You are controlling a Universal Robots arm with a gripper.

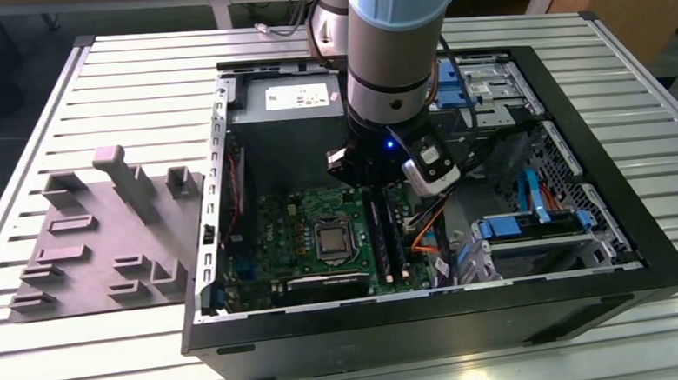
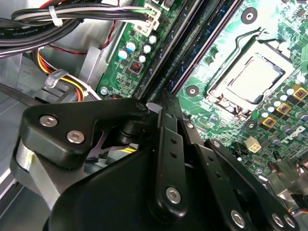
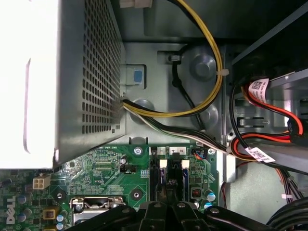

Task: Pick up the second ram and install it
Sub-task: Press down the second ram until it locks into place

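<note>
The arm (image 1: pixel 390 57) is reaching down into the open computer case (image 1: pixel 621 254), with its wrist hanging over the strip of the motherboard (image 1: pixel 301 244) just to the exterior view's right of the processor socket (image 1: pixel 334 241).

In both wrist views the gripper (image 2: pixel 161 98) (image 3: pixel 168 203) is sitting right above the long black memory slots (image 2: pixel 211 29). Its jaws are drawn together with no gap showing between them. Whether they are pinching anything, I cannot tell.

The second ram (image 2: pixel 185 67) (image 3: pixel 171 185) is showing as a thin dark strip with a bluish tint, standing on its long edge among the slots, and 1 end is lying directly under the fingertips. Its long axis is running parallel to the slots. In the exterior view that line is going from the power supply (image 1: pixel 283 114) toward the case's near wall, alongside the socket. In the first wrist view the far end is pointing toward the white slot latches (image 3: pixel 184 163) and the yellow cable bundle (image 3: pixel 211 62) beyond them.

The grey moulded tray (image 1: pixel 98 246) is lying on the slatted table (image 1: pixel 135 70), outside the case on the exterior view's left, well apart from the gripper.
</note>
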